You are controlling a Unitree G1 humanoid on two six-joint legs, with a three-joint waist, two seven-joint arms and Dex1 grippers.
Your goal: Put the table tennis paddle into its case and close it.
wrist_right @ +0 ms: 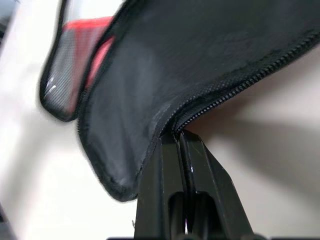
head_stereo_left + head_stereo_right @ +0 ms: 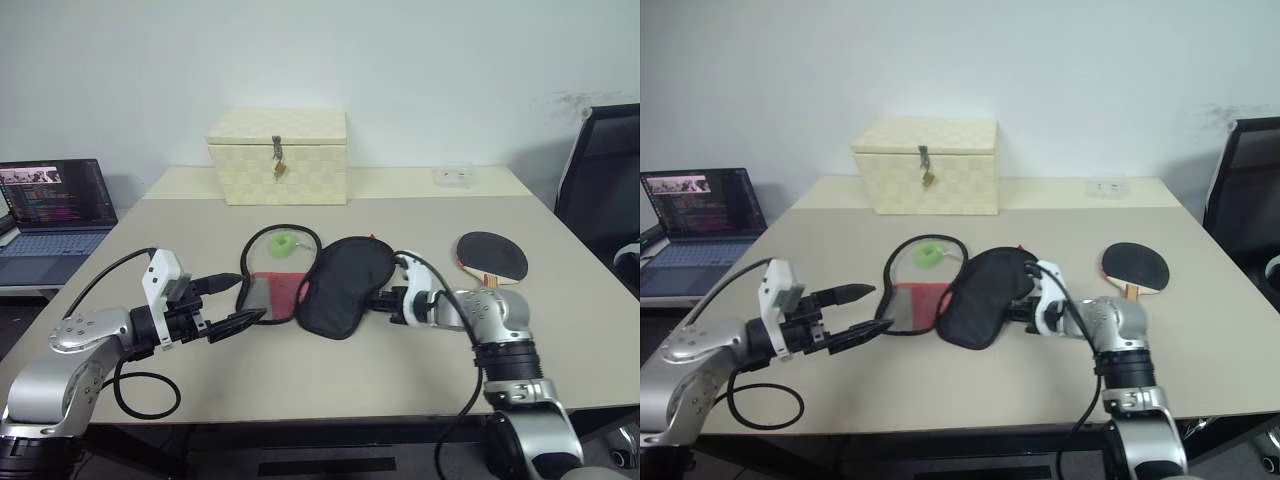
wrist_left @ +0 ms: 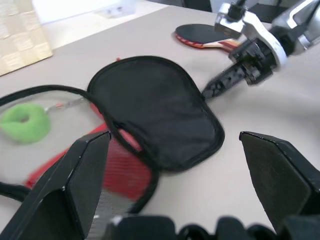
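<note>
From the head camera, the flat black fabric case (image 2: 345, 285) lies unzipped at the middle of the beige table (image 2: 300, 380), its dark flap folded over toward three o'clock so that only the right edge of the red inner panel (image 2: 283, 293) is covered. A green ring tag (image 2: 285, 243) rests at the case's eleven o'clock, inside the loop of zipper edging. The table tennis paddle (image 2: 492, 255), with its round black rubber face, lies flat on the table at the case's three o'clock, apart from it; its striped wooden handle is partly hidden behind the right arm. The right gripper (image 2: 383, 298) has its fingers pressed together at the flap's edge. The left gripper (image 2: 228, 304) hovers at the case's nine o'clock, fingers spread. A cream woven latched box (image 2: 279, 155) stands at twelve o'clock, and an open laptop (image 2: 48, 215), cut off by the frame, sits at ten o'clock.

The left wrist view looks between the spread left fingers (image 3: 75, 185) at the folded flap, with the tag blurred.

The right wrist view shows the closed right fingers (image 1: 192, 195) pinching the flap's zipper edge; the flap blocks most of the case's interior.
</note>
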